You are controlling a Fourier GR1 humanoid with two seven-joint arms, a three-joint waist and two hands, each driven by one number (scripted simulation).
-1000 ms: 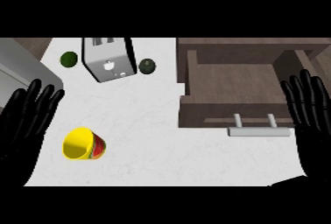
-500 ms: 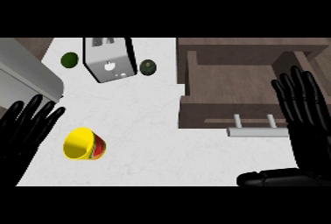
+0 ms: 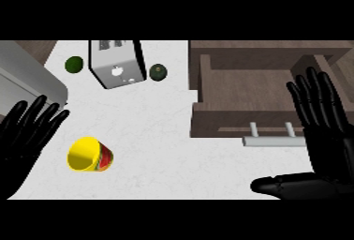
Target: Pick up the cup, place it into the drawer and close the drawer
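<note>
Cup: a yellow cup (image 3: 88, 155) with a red band stands upright on the white counter (image 3: 159, 136), near the counter's left edge and toward its front, its open mouth facing up.
Left hand: the left hand (image 3: 27, 129) shows at the counter's left edge, fingers straight and spread, holding nothing; its fingertips are just beside the cup, with white counter showing between them.
Right hand: the right hand (image 3: 319, 122) is over the right end of the drawer, fingers straight and pointing up, thumb stretched out leftward along the counter's front edge; it grips nothing.
Drawer: the brown drawer (image 3: 242, 89) stands pulled open at the counter's right side, its pale bar handle (image 3: 273, 139) on the front panel; the cup is well apart from it.
Toaster: a silver toaster (image 3: 117, 63) sits at the counter's back edge.
Beside the toaster: a green fruit (image 3: 74, 64) on its left and a darker round one (image 3: 158, 71) on its right.
Far left: a grey appliance (image 3: 27, 79) fills the counter's back left corner.
</note>
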